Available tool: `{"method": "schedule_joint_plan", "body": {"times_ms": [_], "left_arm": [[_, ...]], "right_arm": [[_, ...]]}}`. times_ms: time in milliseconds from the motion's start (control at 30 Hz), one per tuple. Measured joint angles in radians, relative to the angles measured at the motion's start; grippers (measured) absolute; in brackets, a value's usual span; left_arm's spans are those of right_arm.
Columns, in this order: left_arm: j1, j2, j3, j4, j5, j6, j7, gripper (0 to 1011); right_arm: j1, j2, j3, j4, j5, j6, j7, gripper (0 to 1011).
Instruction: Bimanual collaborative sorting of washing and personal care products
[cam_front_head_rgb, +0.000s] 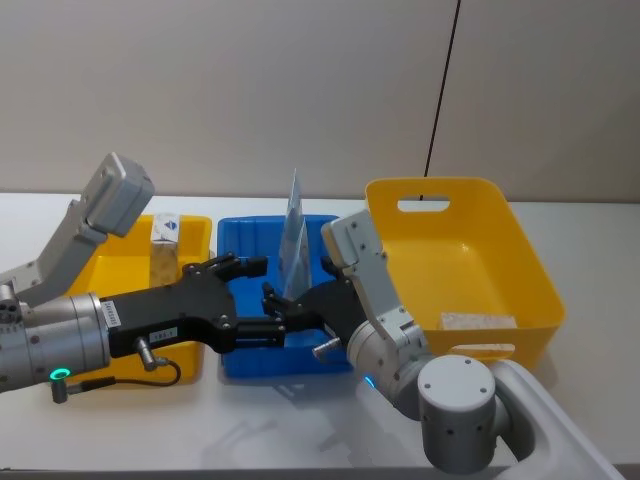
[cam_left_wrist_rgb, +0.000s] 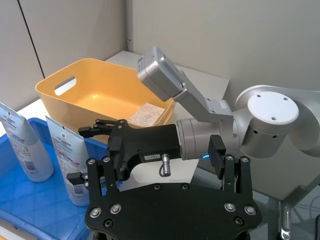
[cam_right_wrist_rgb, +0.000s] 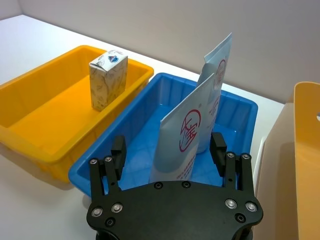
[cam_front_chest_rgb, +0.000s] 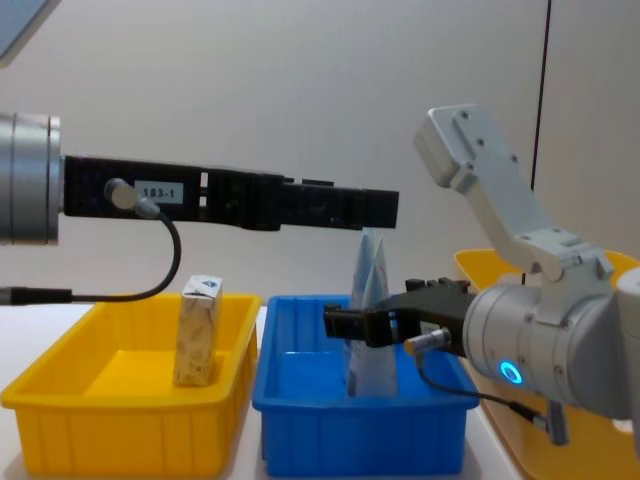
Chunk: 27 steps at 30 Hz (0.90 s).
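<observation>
At the left of the head view, a shallow yellow tray (cam_front_head_rgb: 205, 245) sat on the white counter (cam_front_head_rgb: 300, 440), much of it hidden behind the left arm. Inside it a small whitish pack (cam_front_head_rgb: 165, 243) with a faint beige print stood upright; the chest view showed the pack (cam_front_chest_rgb: 197, 330) near the tray's right end, its base cut off by the tray wall.

The left gripper (cam_front_head_rgb: 243, 300) reached in from the lower left of the head view, its black fingers spread open and empty. In the chest view the left gripper (cam_front_chest_rgb: 340, 208) hung level above the blue bin, clear of the tubes.

At centre stood a blue bin (cam_front_head_rgb: 232, 240) holding two slim pale-blue tubes (cam_front_head_rgb: 293, 235), upright with their tapered ends pointing up and overlapping. The right wrist view showed the tubes (cam_right_wrist_rgb: 187, 135) one behind the other, red print on the nearer.

The right gripper (cam_front_head_rgb: 283, 312) came in from the lower right, with open fingers either side of the nearer tube (cam_right_wrist_rgb: 182, 140); it appeared not to touch it, though the lower part of the tube was hidden behind the gripper body.

At the right, a deep yellow basket (cam_front_head_rgb: 530, 270) with handle slots held a flat whitish patterned pack (cam_front_head_rgb: 478, 321) on its floor, partly cut off by the near rim.
</observation>
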Motion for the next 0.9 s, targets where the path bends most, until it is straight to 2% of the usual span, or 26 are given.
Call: {"method": "schedule_joint_plan", "body": {"times_ms": [300, 900], "left_arm": [[0.0, 0.0, 0.0, 0.0, 0.0, 0.0, 0.0, 1001], [0.0, 0.0, 0.0, 0.0, 0.0, 0.0, 0.0, 1001]], "right_arm": [[0.027, -0.007, 0.003, 0.037, -0.008, -0.012, 0.007, 1003], [0.052, -0.024, 0.007, 0.085, -0.049, -0.066, -0.021, 989]]}}
